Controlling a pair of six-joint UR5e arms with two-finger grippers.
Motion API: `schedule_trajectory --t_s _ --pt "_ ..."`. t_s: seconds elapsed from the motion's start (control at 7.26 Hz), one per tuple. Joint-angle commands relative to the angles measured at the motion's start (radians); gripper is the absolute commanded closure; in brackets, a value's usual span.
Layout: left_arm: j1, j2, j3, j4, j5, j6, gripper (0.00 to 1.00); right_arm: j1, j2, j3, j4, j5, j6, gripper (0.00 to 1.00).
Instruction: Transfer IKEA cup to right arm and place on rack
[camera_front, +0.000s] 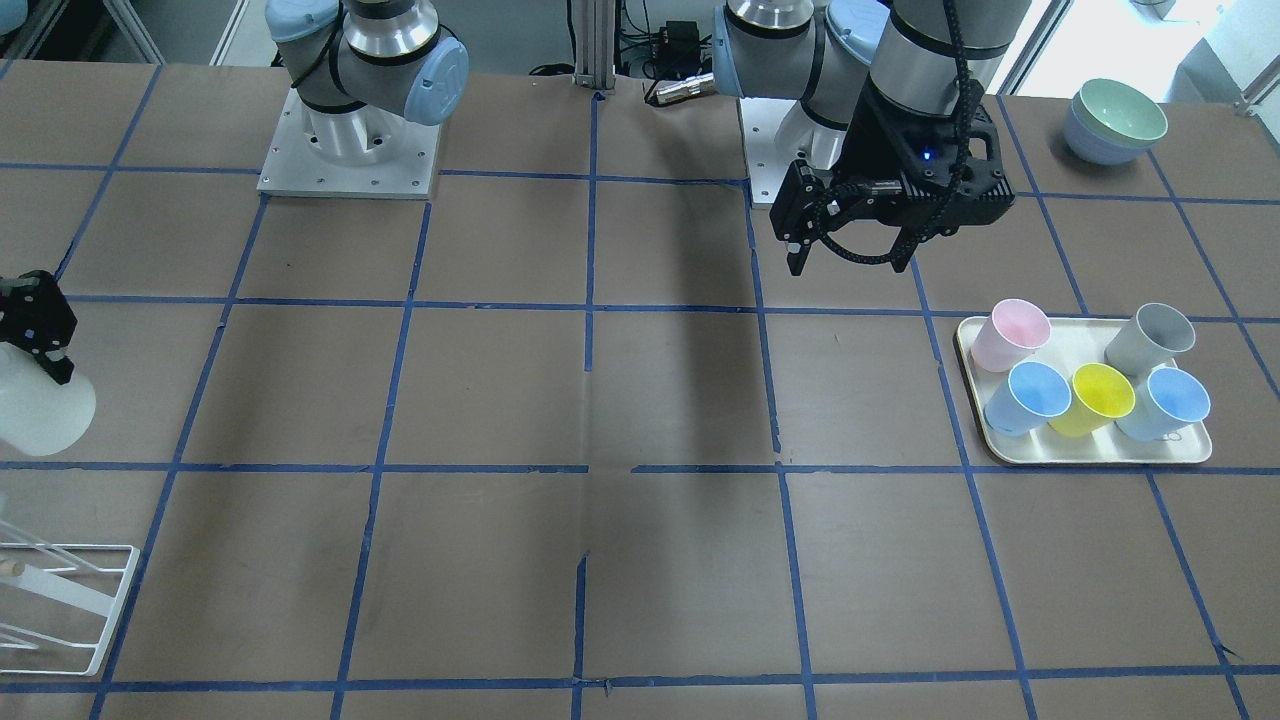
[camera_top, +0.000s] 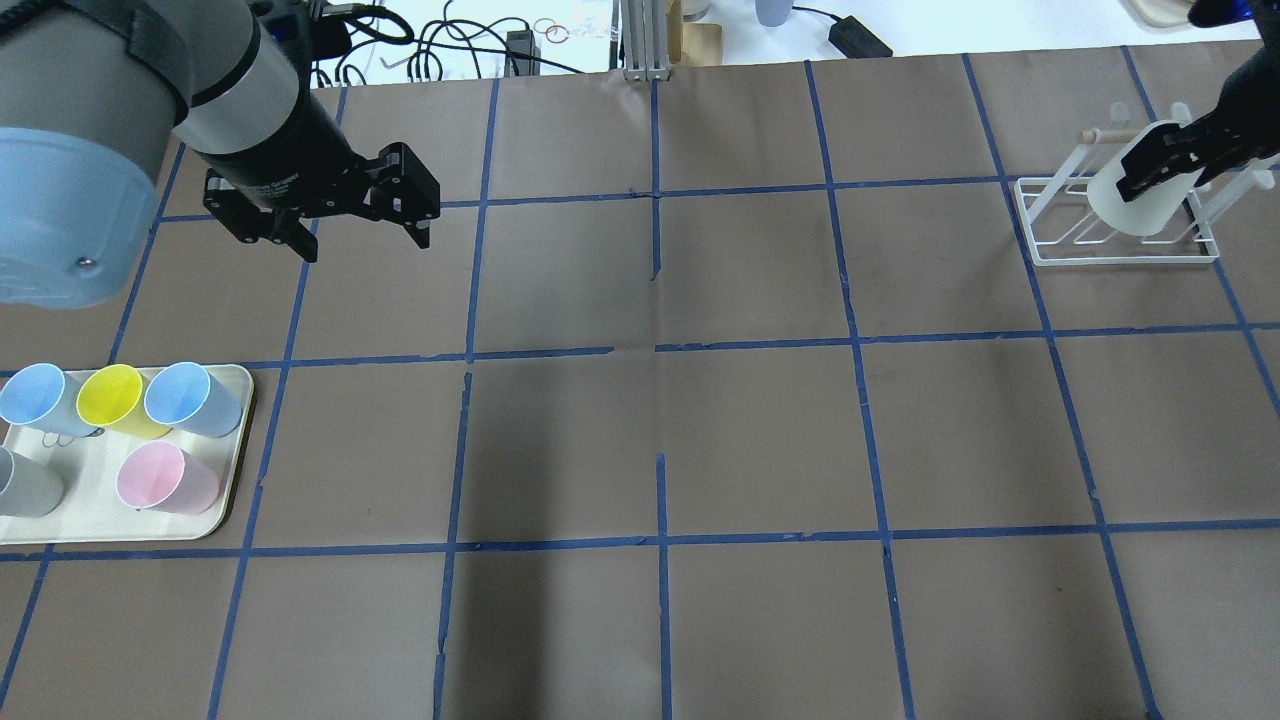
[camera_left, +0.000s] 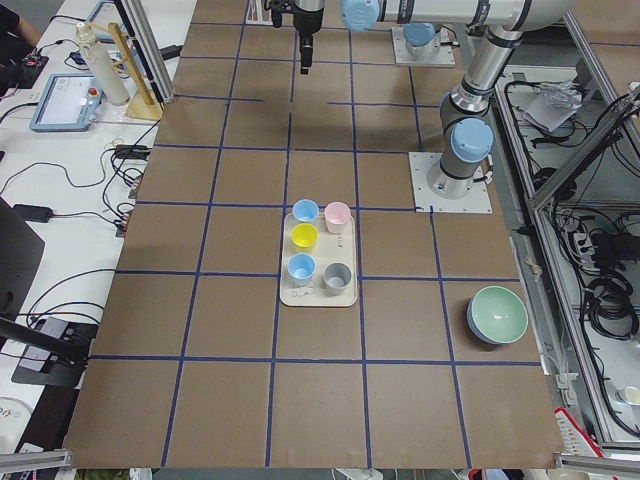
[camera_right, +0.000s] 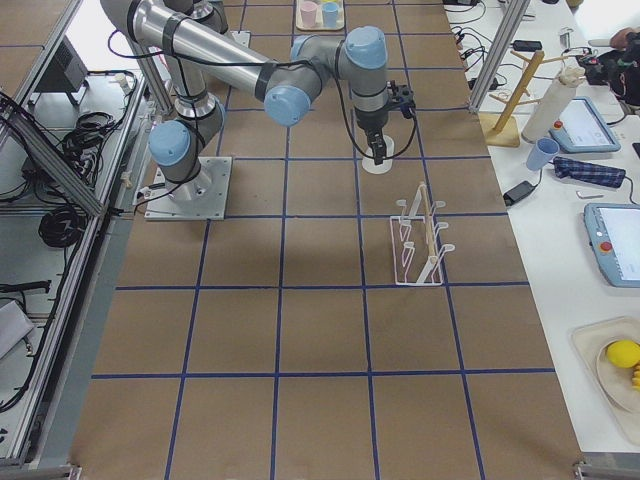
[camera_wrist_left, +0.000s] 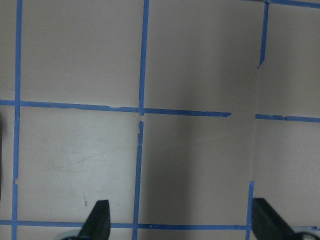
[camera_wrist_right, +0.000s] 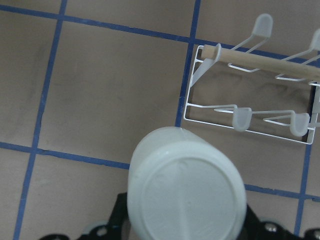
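Pinching the IKEA cup (camera_top: 1135, 205) by its sides, the right arm's (camera_right: 220, 50) jaws hold the pale tumbler just beside the white wire rack (camera_wrist_right: 241, 119). The cup is not on the rods, and its closed base is turned toward the wrist camera. Well apart from the rack, across the table (camera_top: 660, 430), the left arm's (camera_top: 250, 110) jaws hang spread wide near a cream tray (camera_top: 235, 440) carrying five coloured cups (camera_top: 110, 395).
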Motion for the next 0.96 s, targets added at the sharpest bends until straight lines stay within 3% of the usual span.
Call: schedule_trajectory --t_s 0.0,0.83 --pt "0.004 -0.003 0.005 0.0 0.023 0.01 0.0 -0.048 0.059 -0.01 -0.074 -0.003 -0.046 0.94" --pt "0.004 -0.003 0.002 0.0 0.023 0.008 0.0 -0.048 0.165 -0.059 -0.15 0.005 -0.033 0.94"
